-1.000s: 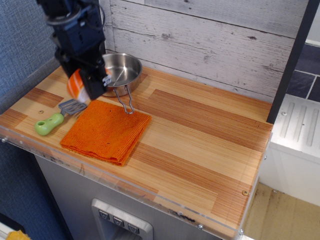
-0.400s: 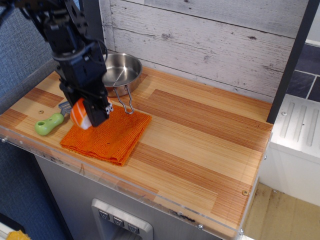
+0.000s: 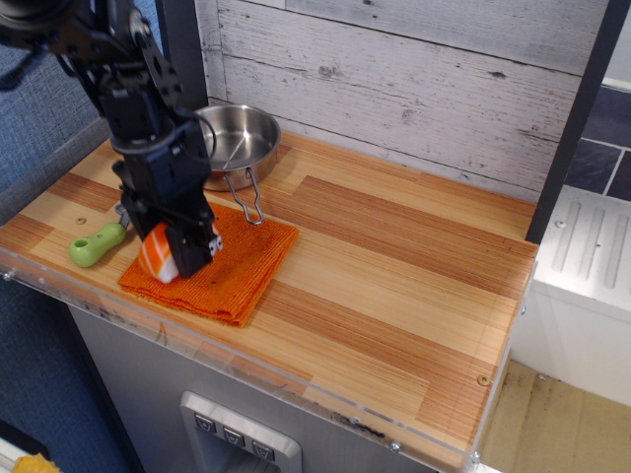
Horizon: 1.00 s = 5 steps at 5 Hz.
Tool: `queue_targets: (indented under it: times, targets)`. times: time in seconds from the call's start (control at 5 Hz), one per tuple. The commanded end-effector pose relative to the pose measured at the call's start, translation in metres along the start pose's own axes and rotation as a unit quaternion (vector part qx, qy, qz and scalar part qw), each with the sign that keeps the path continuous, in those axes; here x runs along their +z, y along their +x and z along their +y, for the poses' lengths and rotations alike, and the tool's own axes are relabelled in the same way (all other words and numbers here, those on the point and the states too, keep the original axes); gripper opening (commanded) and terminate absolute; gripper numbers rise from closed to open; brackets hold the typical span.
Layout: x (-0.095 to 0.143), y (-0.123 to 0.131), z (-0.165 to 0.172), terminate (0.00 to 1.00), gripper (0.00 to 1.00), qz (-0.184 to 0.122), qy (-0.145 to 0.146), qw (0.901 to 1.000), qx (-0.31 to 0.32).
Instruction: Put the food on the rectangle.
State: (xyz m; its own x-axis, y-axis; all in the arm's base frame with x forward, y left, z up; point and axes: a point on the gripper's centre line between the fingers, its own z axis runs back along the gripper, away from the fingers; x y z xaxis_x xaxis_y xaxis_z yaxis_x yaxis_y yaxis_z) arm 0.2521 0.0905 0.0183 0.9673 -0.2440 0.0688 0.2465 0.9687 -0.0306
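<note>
Beside pan (image 3: pixel 237 136) and spatula (image 3: pixel 97 243), gripper (image 3: pixel 177 251) clamps sushi (image 3: pixel 158 253) over cloth (image 3: pixel 232 271).

Bright even light, soft shadows (none harsh), sharp focus

The gripper (image 3: pixel 177 251) covers the right side of the sushi piece (image 3: pixel 158 253) and the orange cloth (image 3: pixel 232 271) toward 9 o'clock. The spatula (image 3: pixel 96 243) shows only its green handle and a bit of metal; the rest is hidden. The arm's top is cut off toward 10 to 11 o'clock.
</note>
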Motion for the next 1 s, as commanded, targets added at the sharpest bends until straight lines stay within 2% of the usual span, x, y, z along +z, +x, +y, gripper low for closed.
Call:
queue_targets:
  times: [0.0, 0.4, 0.6, 0.8]
  targets:
    - [0.007, 0.002, 0.007, 0.0, 1.0, 0.005, 0.009, 0.9994, 0.033]
    - [0.014, 0.004, 0.005, 0.0, 1.0, -0.003, 0.015, 0.9992, 0.036]
    - [0.026, 0.009, 0.002, 0.0, 1.0, -0.012, 0.027, 0.9994, 0.02]
    - [0.05, 0.013, 0.004, 0.0, 1.0, -0.032, 0.022, 0.9989, 0.025]
